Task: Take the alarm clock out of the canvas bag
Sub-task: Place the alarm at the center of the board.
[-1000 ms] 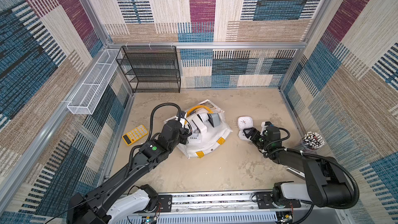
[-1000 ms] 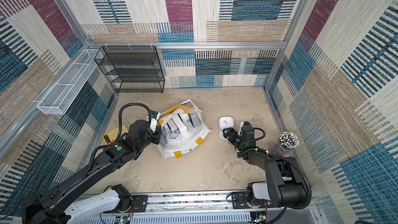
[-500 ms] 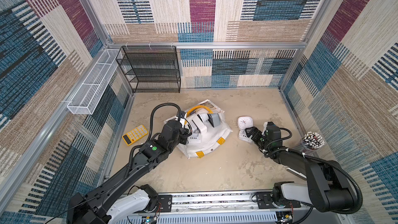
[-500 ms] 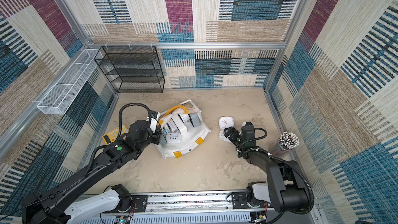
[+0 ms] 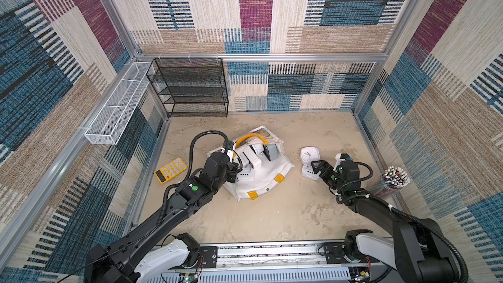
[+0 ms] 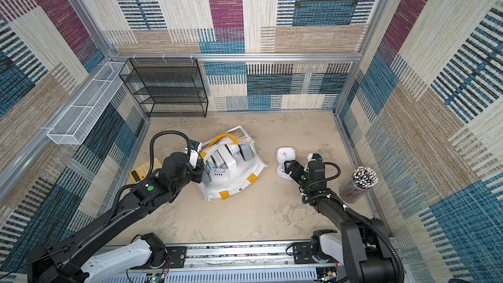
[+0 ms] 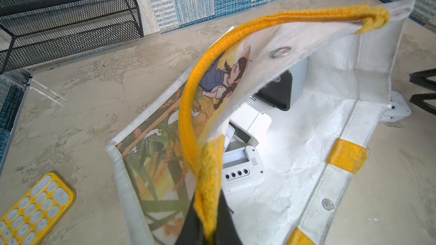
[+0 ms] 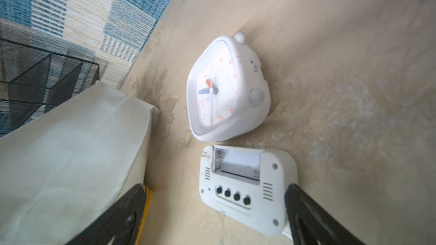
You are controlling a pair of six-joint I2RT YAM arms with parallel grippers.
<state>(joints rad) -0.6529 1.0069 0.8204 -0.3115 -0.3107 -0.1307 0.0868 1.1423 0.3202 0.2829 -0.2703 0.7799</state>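
A mottled beige tabletop (image 5: 272, 213) sits boxed in by woven patchwork walls of blue, maroon and tan. From the near edge, two black arms reach inward. The left gripper (image 7: 210, 229) is clamped tight on the yellow strap handle (image 7: 188, 104) of the soft white canvas bag (image 5: 261, 183), holding the printed side up so the mouth gapes. The bag lies mid-table, and inside it rest several white and grey clocks (image 5: 255, 156), one of them back-up near the opening. To the right, clear of the bag, the right gripper (image 8: 215, 187) has its jaws spread wide and grips nothing. A white digital alarm clock (image 8: 245, 189) lies face-down on the table between them, its battery bay uncovered. Just beyond it rests a white rounded-square analogue alarm clock (image 8: 219, 90) with orange numerals. A yellow calculator (image 5: 171, 170) lies left of the bag, and a clear tub of pens (image 5: 392, 182) stands by the right wall. Against the far wall stands a black mesh shelf rack (image 5: 190, 88), with a white wire basket (image 5: 117, 112) hung on the left wall beside it
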